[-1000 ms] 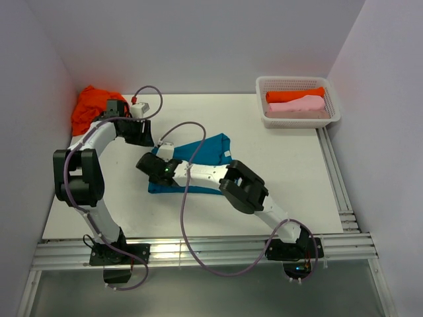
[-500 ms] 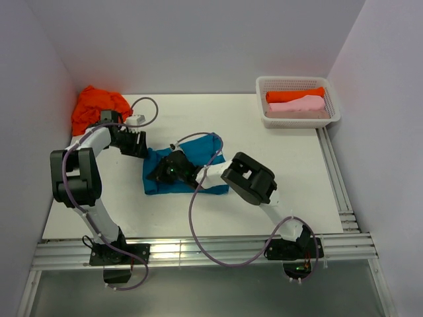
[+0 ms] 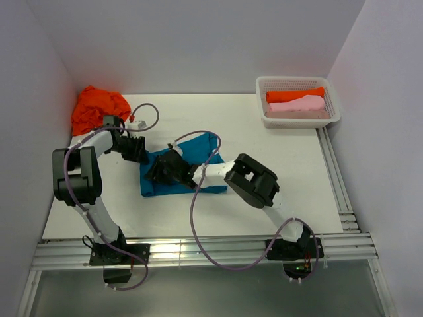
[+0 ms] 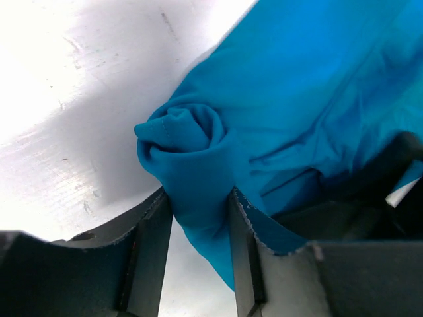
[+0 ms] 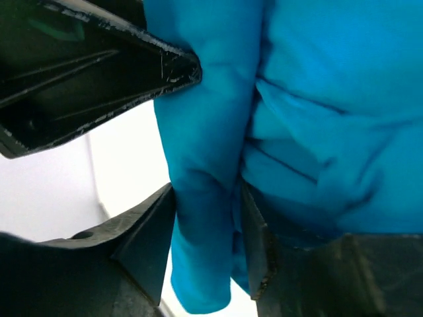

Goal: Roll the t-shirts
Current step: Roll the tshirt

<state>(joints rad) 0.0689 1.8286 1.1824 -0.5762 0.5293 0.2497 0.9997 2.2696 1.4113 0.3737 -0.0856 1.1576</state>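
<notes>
Teal t-shirt (image 4: 317, 86) fills left pincer (image 4: 198, 198) and right pincer (image 5: 206, 198).

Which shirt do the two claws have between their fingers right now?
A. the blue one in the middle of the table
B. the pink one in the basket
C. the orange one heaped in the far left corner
A: both wrist views show the blue shirt pinched between the fingers of the left claw and the right claw, while the orange heap and the basket lie away from both.
</notes>
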